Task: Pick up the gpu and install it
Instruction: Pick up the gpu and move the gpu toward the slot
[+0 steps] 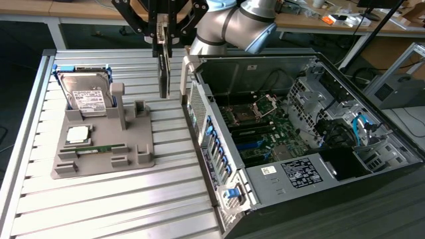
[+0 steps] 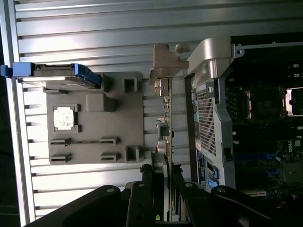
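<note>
The gpu (image 1: pixel 164 69) is a thin dark card hanging on edge in the air, between the grey fixture and the open computer case. My gripper (image 1: pixel 164 40) is shut on its upper end from above. In the wrist view I see the gpu (image 2: pixel 166 118) edge-on, with its silver end bracket (image 2: pixel 163 64) at the far end and my gripper (image 2: pixel 166 177) clamped on the near end. The card hangs just outside the case's side wall (image 1: pixel 199 107), apart from it.
The grey fixture (image 1: pixel 136 159) lies on the slatted table and holds an upright hard drive (image 1: pixel 86 97), a processor chip (image 1: pixel 77 133) and a green memory stick (image 1: pixel 99 148). The open case shows its motherboard (image 1: pixel 265 132). A desk with clutter stands behind.
</note>
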